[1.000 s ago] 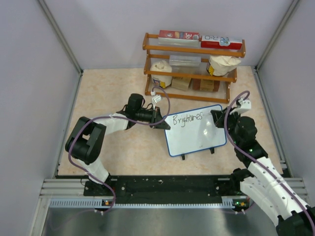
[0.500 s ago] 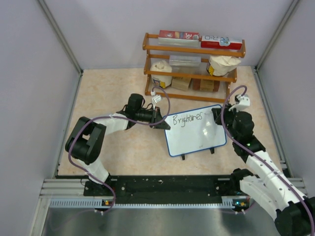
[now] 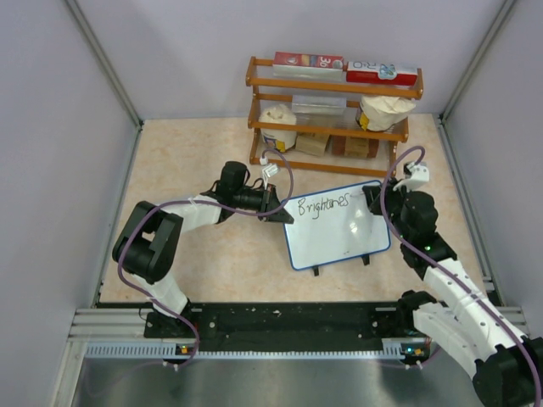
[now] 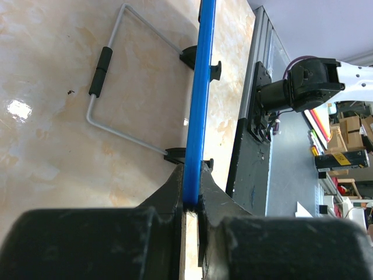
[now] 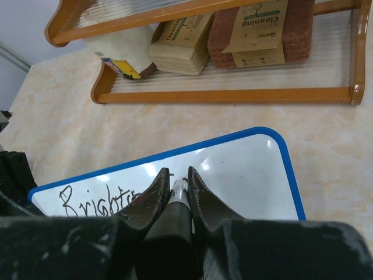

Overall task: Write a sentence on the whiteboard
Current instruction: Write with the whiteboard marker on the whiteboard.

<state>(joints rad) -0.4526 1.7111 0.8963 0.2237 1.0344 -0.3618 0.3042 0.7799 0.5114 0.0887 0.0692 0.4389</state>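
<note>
R end effector (image 5: 176, 173) grips marker (image 5: 176, 198), tip prob. on whiteboard (image 5: 247, 169).

- The whiteboard (image 5: 245, 175): glossy, smooth white face, blue plastic-looking rim.
- The tabletop (image 3: 195, 153): polished, marbled beige.
- The rack (image 5: 221, 96): varnished wood.
- The wire stand (image 4: 100, 70): bare metal, black grip.

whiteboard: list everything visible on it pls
The whiteboard is a small white rectangle with rounded corners, a thin blue rim and black feet, glossy, with a wire stand behind. It sits skewed on the table before the wooden rack. Black lettering reads about "Brightnes". The left gripper clamps its left edge; the right gripper holds a marker over it.
</note>
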